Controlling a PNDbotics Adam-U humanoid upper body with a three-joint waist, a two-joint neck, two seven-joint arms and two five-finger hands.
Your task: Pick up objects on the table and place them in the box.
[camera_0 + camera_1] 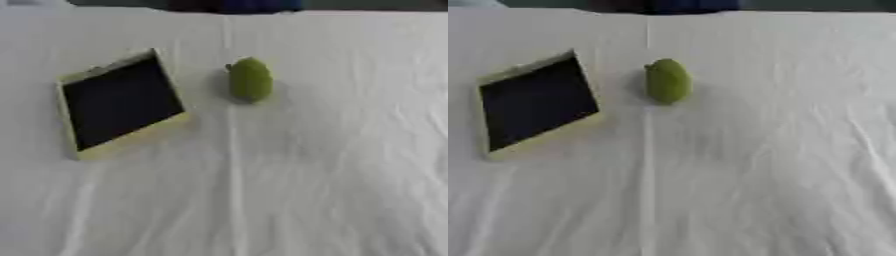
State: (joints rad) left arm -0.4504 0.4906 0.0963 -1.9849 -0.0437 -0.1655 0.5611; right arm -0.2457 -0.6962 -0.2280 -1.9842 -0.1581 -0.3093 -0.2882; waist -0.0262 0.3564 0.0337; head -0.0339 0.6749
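Note:
A green pear-shaped fruit (250, 80) lies on the white cloth a little above the middle of the table. To its left stands a shallow box (133, 143) with pale yellow walls and a dark inside, turned askew. I see nothing inside the box. A narrow strip of cloth separates the fruit from the box's right wall. Neither of my hands shows in either view.
A white wrinkled cloth (306, 190) covers the whole table. A dark shape with a blue patch (236, 5) shows at the far edge.

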